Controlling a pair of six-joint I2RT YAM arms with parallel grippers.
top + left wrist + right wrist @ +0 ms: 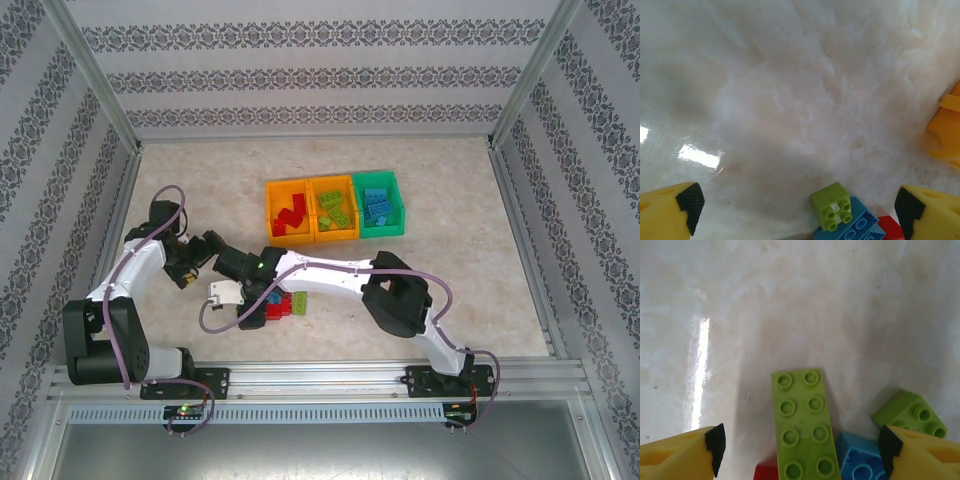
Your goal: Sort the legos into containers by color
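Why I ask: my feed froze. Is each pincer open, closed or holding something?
Left pincer: open, holding nothing.
Right pincer: open, straddling a green lego, not gripping it.

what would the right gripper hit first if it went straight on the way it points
The right gripper would likely meet the long light green brick between its fingers, though depth is unclear.

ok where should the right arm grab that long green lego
Across its two long sides, coming down from above: the long green lego lies flat, studs up. Grip near its far end, where both sides are bare; a blue lego crowds its near end.
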